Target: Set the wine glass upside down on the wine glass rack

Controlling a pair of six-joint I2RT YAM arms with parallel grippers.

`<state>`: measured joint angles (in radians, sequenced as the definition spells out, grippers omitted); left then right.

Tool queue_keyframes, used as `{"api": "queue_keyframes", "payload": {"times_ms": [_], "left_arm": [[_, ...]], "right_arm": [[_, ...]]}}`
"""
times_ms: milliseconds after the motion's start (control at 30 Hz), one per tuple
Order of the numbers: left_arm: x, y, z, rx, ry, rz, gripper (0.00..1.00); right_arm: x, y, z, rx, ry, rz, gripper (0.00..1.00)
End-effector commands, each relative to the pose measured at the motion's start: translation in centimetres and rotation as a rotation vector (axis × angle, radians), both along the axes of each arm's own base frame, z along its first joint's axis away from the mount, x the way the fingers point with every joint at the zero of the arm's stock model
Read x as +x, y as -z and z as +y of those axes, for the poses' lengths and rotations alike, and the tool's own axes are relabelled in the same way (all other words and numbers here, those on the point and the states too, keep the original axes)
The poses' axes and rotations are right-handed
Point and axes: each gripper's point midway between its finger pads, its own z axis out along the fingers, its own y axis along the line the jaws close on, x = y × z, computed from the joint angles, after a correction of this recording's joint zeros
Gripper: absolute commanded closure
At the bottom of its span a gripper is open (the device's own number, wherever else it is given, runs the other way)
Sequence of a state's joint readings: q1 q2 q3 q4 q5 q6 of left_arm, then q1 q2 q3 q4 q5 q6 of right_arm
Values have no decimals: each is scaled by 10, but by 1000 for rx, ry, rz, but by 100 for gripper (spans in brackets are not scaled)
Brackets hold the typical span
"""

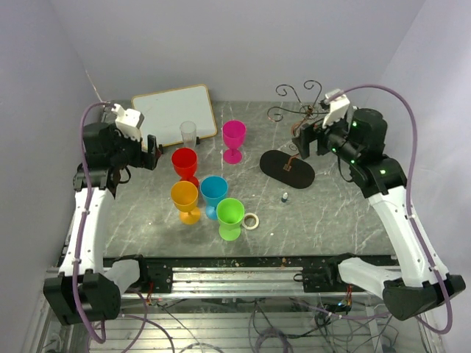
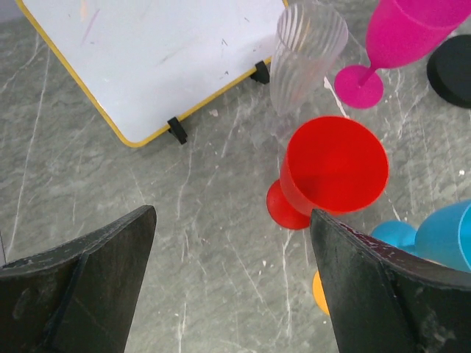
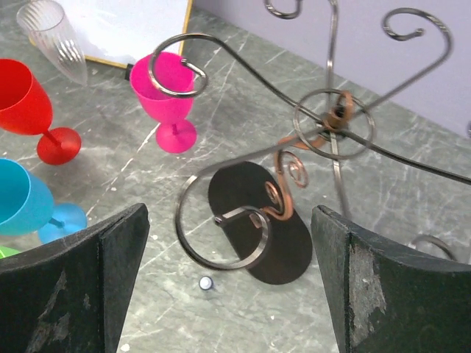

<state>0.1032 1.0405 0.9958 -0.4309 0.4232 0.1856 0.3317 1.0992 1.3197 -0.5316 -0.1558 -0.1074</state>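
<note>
The wine glass rack (image 1: 302,112) stands at the back right on its black oval base (image 1: 287,169). Its curled wire arms (image 3: 333,121) fill the right wrist view. No glass hangs on it. My right gripper (image 1: 298,143) (image 3: 229,213) hovers open and empty just in front of the rack, above the base (image 3: 265,220). Upright goblets cluster mid-table: pink (image 1: 234,140), red (image 1: 185,165), orange (image 1: 185,200), blue (image 1: 214,195) and green (image 1: 230,217), plus a clear ribbed glass (image 1: 189,134). My left gripper (image 1: 152,151) (image 2: 232,217) is open and empty, left of the red goblet (image 2: 335,169).
A yellow-framed whiteboard (image 1: 174,114) leans at the back left. A roll of tape (image 1: 252,220) lies beside the green goblet, and a small capped item (image 1: 285,197) sits near the rack base. Purple walls close in the back and sides.
</note>
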Motion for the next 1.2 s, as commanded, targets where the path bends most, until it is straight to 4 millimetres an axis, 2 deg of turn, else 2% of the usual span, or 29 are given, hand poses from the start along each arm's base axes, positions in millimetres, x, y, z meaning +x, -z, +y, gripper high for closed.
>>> {"api": "queue_keyframes", "payload": {"times_ms": [0,100,200,267,367,467,633,800,967,1167], "left_arm": [[25,-36,-6,-30,11,-80,4],[40,-41,-12,-34,28,-69,5],[57,-45,-27,-24,57,-47,4],[72,-46,-38,1,77,-26,4],[88,-43,-56,27,99,12,6],[103,-39,-68,44,108,37,12],[119,-17,-88,98,148,115,28],[125,8,-92,139,152,233,43],[130,20,-97,147,156,285,50],[139,26,-101,157,152,293,56]], "right_arm": [[-17,-30,-12,34,-76,-61,9],[-24,-51,-26,54,-92,-104,9],[-25,-68,-45,62,-72,-138,9],[-24,-76,-60,64,-38,-148,9],[-23,-79,-68,49,-21,-146,9],[-18,-72,-73,32,-6,-126,9],[-6,-56,-81,10,19,-86,9],[4,-45,-85,7,25,-47,9],[11,-34,-85,15,21,-17,9],[10,-31,-88,9,33,-12,9]]}}
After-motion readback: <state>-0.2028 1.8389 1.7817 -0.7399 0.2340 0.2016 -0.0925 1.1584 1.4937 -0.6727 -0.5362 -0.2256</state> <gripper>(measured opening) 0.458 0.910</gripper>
